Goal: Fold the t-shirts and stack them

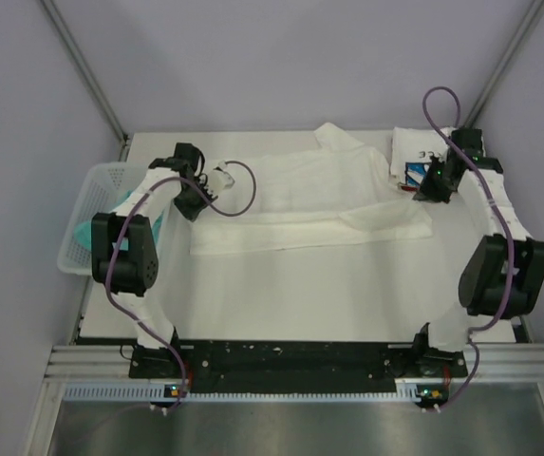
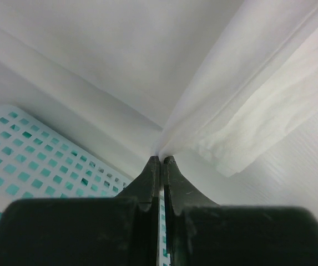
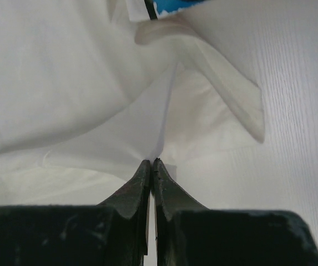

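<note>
The left claw and right claw each pinch an end of the large white t-shirt on the worktop.

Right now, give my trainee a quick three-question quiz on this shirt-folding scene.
1. True or false: the left end effector is shut on the large white shirt.
2. Where does the teal shirt lie? A: in the white basket. B: spread mid-table. C: draped over the right arm.
3. Fill in: the shirt with the blue print lies at the table's far ____ corner.
Key: 1 true; 2 A; 3 right.
</note>
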`<state>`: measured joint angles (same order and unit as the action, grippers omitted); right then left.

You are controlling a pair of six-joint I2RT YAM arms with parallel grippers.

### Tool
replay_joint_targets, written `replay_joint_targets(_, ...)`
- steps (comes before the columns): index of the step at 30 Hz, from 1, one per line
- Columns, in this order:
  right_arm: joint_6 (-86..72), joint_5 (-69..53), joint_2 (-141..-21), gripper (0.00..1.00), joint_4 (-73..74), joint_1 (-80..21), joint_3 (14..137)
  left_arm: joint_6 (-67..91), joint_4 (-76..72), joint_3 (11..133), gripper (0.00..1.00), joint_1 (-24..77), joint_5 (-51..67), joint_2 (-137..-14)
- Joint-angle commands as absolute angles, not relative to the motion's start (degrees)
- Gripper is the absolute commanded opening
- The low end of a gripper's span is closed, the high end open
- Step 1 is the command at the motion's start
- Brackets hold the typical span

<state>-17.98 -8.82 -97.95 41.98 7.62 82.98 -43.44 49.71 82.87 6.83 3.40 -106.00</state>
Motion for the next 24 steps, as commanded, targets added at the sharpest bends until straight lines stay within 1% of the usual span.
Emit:
replay_joint_targets(1, -21.8, -5.6, -76.4, 0.0, 45.3, 7.0, 74.4, -44.6, 52.5, 81.3, 0.0, 6.6, 6.1, -96.5)
replay_joint_targets(4, -24.4, -5.5, -63.8, 0.0, 47.7, 7.1, 67.3, -46.0, 55.1, 78.0, 0.0, 6.6, 9.0, -90.9)
replay_joint_targets(8, -27.9, -5.6, -50.1, 0.0, 53.1, 7.0, 59.7, -48.2, 56.2, 71.2, 0.0, 6.6, 10.3, -84.2)
replay_joint_targets(14, -30.8, -6.6, -37.0, 0.0, 62.5, 7.0, 53.5, -48.7, 55.8, 63.9, 0.0, 6.6, 10.5, -78.8)
replay_joint_targets(18, -31.4, -7.1, -36.0, 0.0, 62.1, 7.0, 50.5, -47.8, 54.7, 64.7, 0.0, 6.6, 10.6, -78.2)
replay_joint_targets(21, -30.9, -6.2, -40.1, 0.0, 57.3, 7.0, 49.8, -46.8, 52.8, 67.1, 0.0, 6.6, 9.4, -80.2)
replay_joint_targets(24, -29.6, -3.4, -46.4, 0.0, 51.3, 7.1, 51.8, -46.2, 50.3, 68.7, 0.0, 6.6, 7.3, -83.4)
